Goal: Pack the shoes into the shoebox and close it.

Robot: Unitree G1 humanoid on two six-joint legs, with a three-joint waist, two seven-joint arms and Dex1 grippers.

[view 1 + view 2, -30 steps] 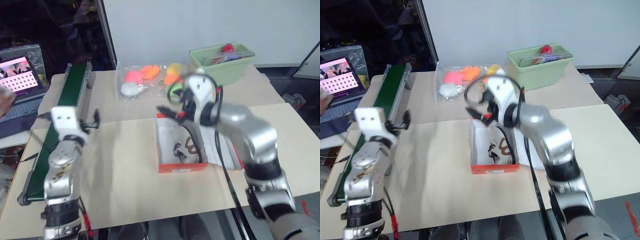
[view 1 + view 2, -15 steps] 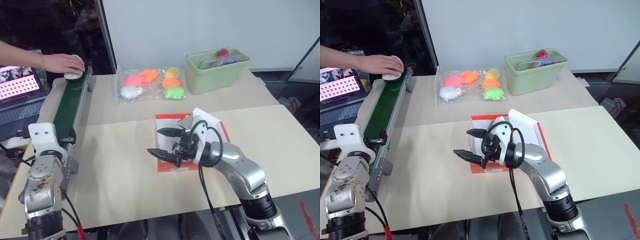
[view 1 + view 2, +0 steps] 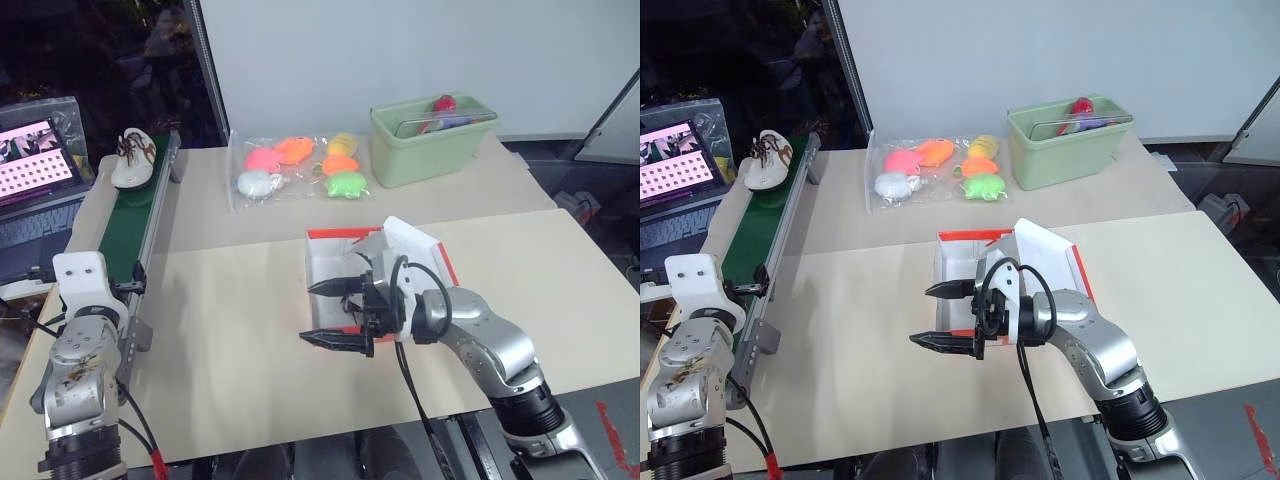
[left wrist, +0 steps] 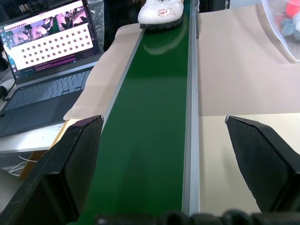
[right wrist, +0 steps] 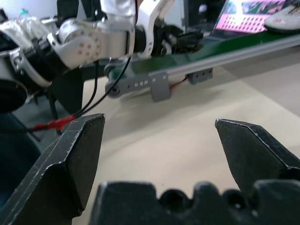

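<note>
The wide beige counter [image 3: 250, 330] carries everything here. Along its left edge runs a long green conveyor belt with grey metal rails [image 3: 130, 235], and at the belt's far end sits one off-white low sneaker with dark laces [image 3: 132, 160], sole down on the green. Left of the belt, off the counter's edge, an open laptop [image 3: 35, 160] shows a pink grid on its screen.

Toward the middle of the counter, nearer the front edge, stands the red-orange cardboard shoebox with a white inside [image 3: 330, 262], open, its lid [image 3: 415, 245] tilted up on the side toward the right edge. What lies inside it I cannot make out.

At the far edge, right of centre, sits a pale green plastic bin [image 3: 430, 135]. Beside it, toward the belt, lies a clear bag of small bright plush toys [image 3: 295, 165].

The right tool [image 3: 336, 313] hovers just in front of the shoebox, pointing across toward the left edge, its black fingers spread wide, gripping nothing. The left tool [image 4: 171, 161] looks straight down the belt from its near end, fingers also wide apart and empty, sneaker well ahead.
</note>
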